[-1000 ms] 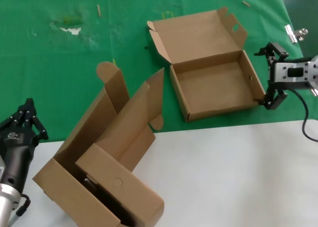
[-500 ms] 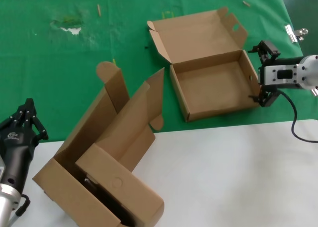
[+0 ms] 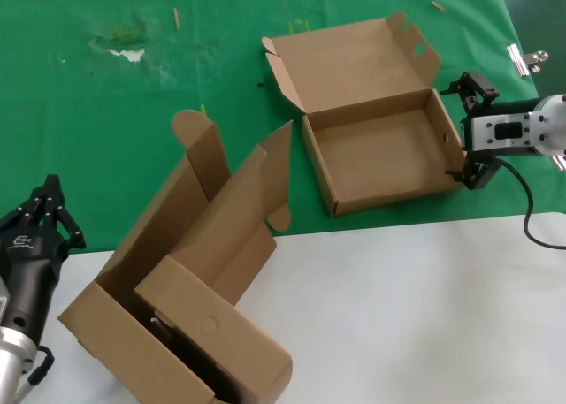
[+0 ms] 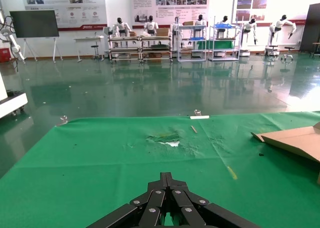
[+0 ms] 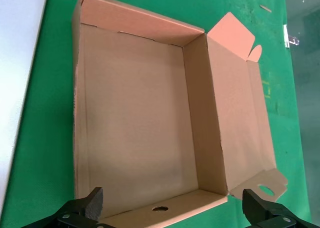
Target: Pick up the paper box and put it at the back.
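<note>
The paper box (image 3: 380, 156) lies open on the green mat, a shallow brown mailer with its hinged lid (image 3: 354, 59) folded back. In the right wrist view the box (image 5: 135, 113) fills the frame, with a small round hole (image 5: 160, 208) in the wall nearest the gripper. My right gripper (image 3: 467, 132) is open at the box's right wall, one finger near each end of that wall; in the right wrist view the gripper (image 5: 172, 213) has its fingertips (image 5: 92, 203) spread wide, one reaching over that wall into the box and the other outside it. My left gripper (image 3: 46, 211) is shut and empty at the near left.
A bigger, longer brown carton (image 3: 177, 289) with tall rounded flaps lies tilted at the near left, partly on the white surface (image 3: 416, 316). A metal clip (image 3: 528, 59) lies at the far right of the mat. The mat has a torn patch (image 3: 124, 46) at the far left.
My right gripper has moved left, closer to the box's right wall. The box and my left arm have not moved.
</note>
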{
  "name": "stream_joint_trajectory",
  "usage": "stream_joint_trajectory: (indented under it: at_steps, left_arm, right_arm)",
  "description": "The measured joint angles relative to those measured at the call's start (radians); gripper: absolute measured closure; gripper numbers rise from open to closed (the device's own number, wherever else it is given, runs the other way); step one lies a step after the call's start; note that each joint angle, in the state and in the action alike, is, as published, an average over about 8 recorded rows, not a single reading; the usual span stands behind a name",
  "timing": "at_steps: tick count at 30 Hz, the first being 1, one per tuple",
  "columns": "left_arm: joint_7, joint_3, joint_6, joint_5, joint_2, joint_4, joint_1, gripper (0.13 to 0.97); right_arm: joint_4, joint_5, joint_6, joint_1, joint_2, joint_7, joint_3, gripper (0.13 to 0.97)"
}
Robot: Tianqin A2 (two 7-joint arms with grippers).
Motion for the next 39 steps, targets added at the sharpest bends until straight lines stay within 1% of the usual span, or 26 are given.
stream_joint_trajectory:
  at_steps: [7,12,16,31,34,39]
  left_arm:
    - [0.0,0.0,0.0,0.0,0.0,0.0,0.0,0.957]
    - [0.0,0.0,0.0,0.0,0.0,0.0,0.0,0.957]
    - [0.0,0.0,0.0,0.0,0.0,0.0,0.0,0.957]
    - [0.0,0.0,0.0,0.0,0.0,0.0,0.0,0.957]
    - [0.0,0.0,0.0,0.0,0.0,0.0,0.0,0.957]
    - [0.0,0.0,0.0,0.0,0.0,0.0,0.0,0.957]
  right_arm:
    - [0.005,0.007,0.005,-0.014,0.001,-0.03,0.007,0.129]
    - [0.027,-0.005,-0.022,-0.028,0.009,-0.011,-0.007,0.129]
    - [0.063,-0.02,-0.052,-0.04,0.019,0.032,-0.023,0.129]
    - [0.278,-0.08,-0.144,-0.101,0.081,0.25,-0.083,0.129]
    - [0.282,-0.065,-0.115,-0.099,0.079,0.25,-0.066,0.129]
    - [0.272,0.02,-0.041,-0.078,0.06,0.247,0.02,0.129]
